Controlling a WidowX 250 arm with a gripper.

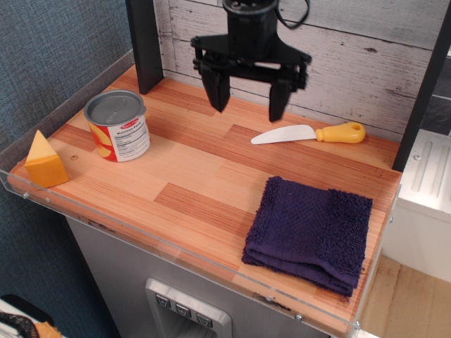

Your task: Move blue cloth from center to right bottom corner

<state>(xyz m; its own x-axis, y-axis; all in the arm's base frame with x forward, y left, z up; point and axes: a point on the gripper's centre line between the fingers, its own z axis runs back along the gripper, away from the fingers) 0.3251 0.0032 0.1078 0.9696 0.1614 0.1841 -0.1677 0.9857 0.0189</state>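
Observation:
The blue cloth [310, 232], a folded dark navy-purple terry towel, lies flat at the right bottom corner [352, 310] of the striped wood tabletop, close to the clear acrylic lip. My black gripper [248, 102] hangs high above the back middle of the table, well up and to the left of the cloth. Its two fingers are spread apart and hold nothing.
A tin can [118, 125] with a red and yellow label stands at the left. A yellow cheese wedge [44, 160] sits at the front left corner. A knife [310, 133] with a white blade and a yellow handle lies at the back right. A black post [144, 42] stands at the back left.

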